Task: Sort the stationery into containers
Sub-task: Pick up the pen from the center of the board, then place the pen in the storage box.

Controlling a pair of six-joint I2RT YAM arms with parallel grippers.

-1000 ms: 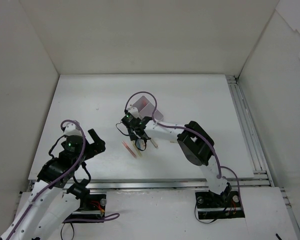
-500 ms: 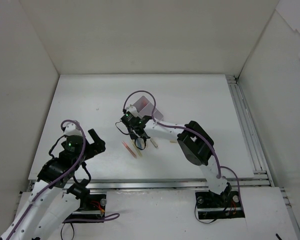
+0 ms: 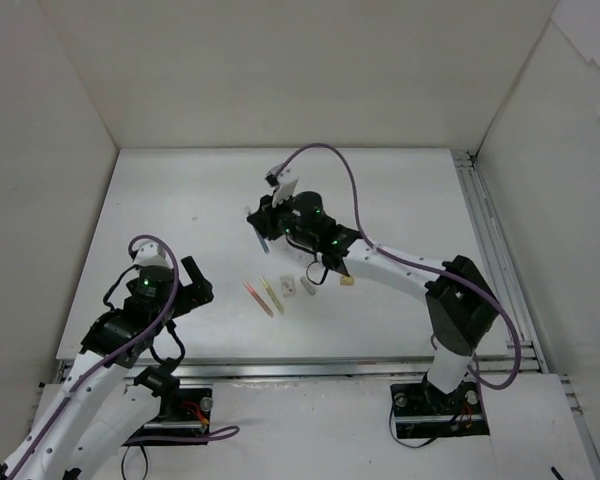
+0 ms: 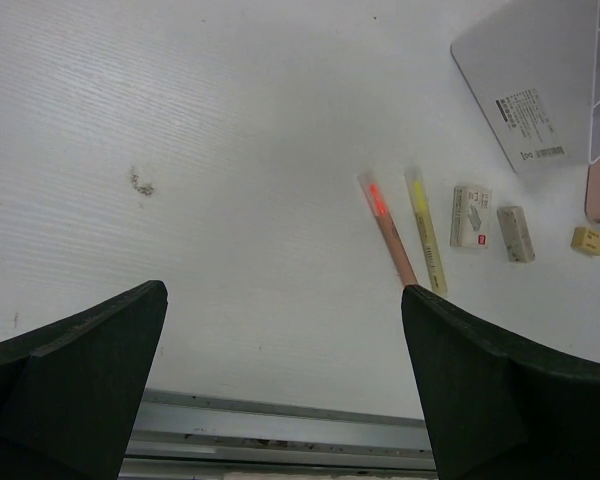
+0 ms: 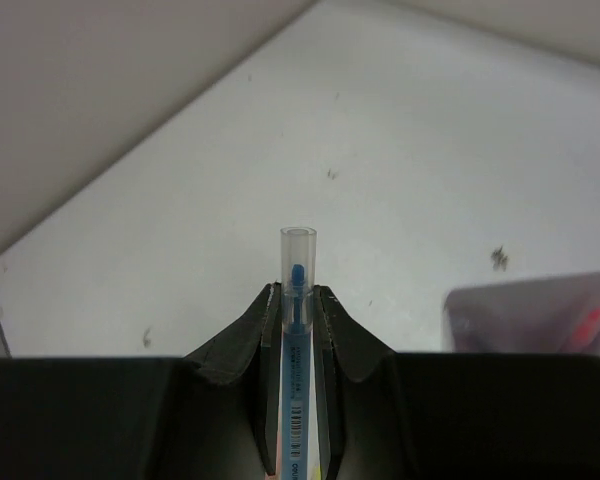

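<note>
Right tool is clenched on a blue pen. The pen is pinched along its length between the fingers, and its clear cap pokes out past the tips. In the top view this tool hangs above the bench at the upper middle of the frame. The lavender box shows in the lower right of the right wrist view, off to one side of the pen and not under it.

Left tool is released and empty, low at the left. Ahead of it lie a pink pen and a yellow pen side by side, then a white eraser and tan eraser.

The step in hand looks like carrying the blue pen to the box. To do it well:
- Bring the tool squarely over one compartment.
- Turn the pen along that compartment's longer side.
- Come down low before letting go, so the pen does not bounce or catch on the divider.

Which compartment suits pens I cannot tell.
</note>
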